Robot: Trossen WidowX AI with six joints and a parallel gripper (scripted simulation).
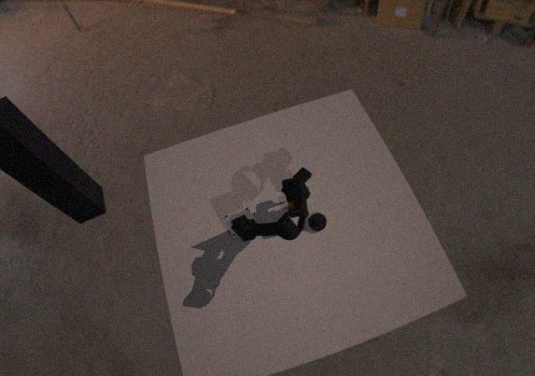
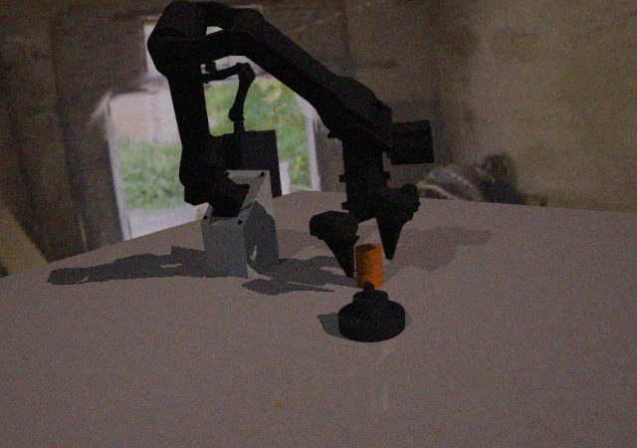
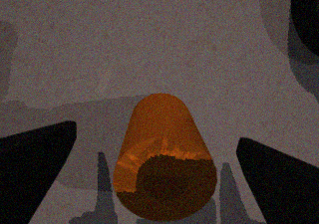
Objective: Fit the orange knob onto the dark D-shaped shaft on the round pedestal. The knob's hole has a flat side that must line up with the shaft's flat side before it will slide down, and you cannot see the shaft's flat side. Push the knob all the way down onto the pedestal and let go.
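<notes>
My end effector (image 2: 373, 268) (image 3: 159, 137) stands wide open, gripping nothing, its fingers either side of the upright orange knob (image 2: 369, 266) (image 3: 164, 154), which rests on the worktop (image 1: 345, 268) (image 2: 205, 360) (image 3: 164, 45) near the round pedestal (image 1: 317, 221) (image 2: 371, 321) (image 3: 310, 15).
</notes>
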